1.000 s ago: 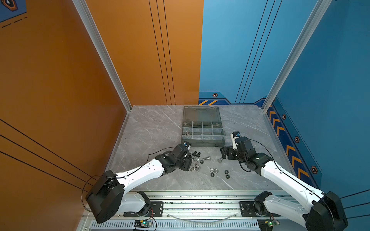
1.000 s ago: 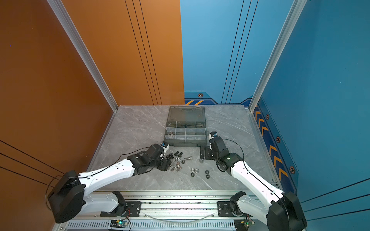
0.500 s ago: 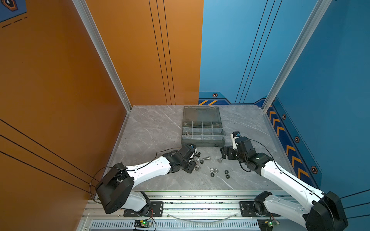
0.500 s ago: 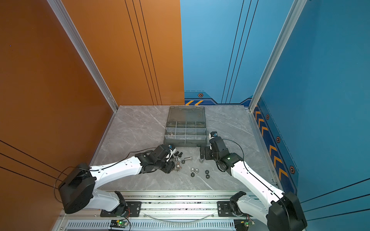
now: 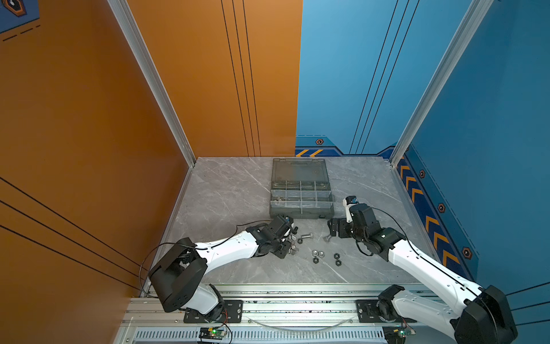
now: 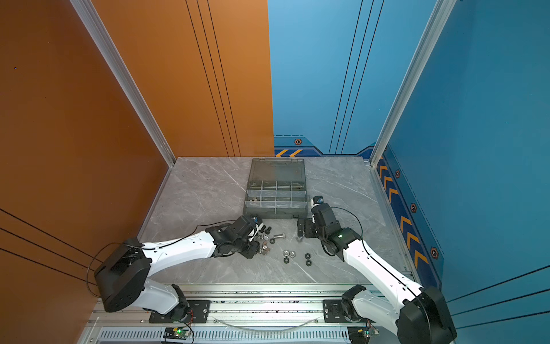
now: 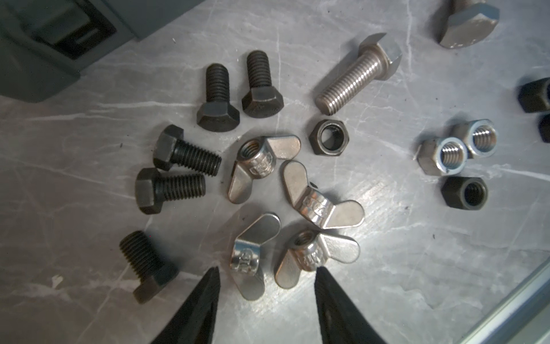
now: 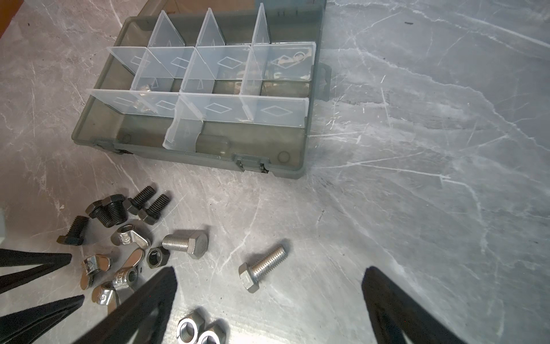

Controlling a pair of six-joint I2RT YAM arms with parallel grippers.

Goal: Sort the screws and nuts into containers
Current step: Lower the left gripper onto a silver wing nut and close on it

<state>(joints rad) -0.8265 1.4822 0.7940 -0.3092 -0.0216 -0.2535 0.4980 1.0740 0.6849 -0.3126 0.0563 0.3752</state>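
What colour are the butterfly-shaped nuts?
Shiny silver; the wing nuts show best in the left wrist view.

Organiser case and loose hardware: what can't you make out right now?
- Right wrist view: pieces in the organiser case are blurred behind translucent dividers; type unclear.
- Left wrist view: one silver hex bolt and black hex nuts are cut off by the frame edge.
- Both top views: case contents too small.

The table (image 5: 232,190) is grey marble with white veins. The left wall (image 5: 74,134) is orange, the right wall (image 5: 491,119) blue with orange chevrons (image 5: 431,220). Short bolts (image 7: 218,98) are black; long bolts (image 7: 357,74) and wing nuts (image 7: 262,166) are silver. The case (image 5: 300,213) is dark grey.
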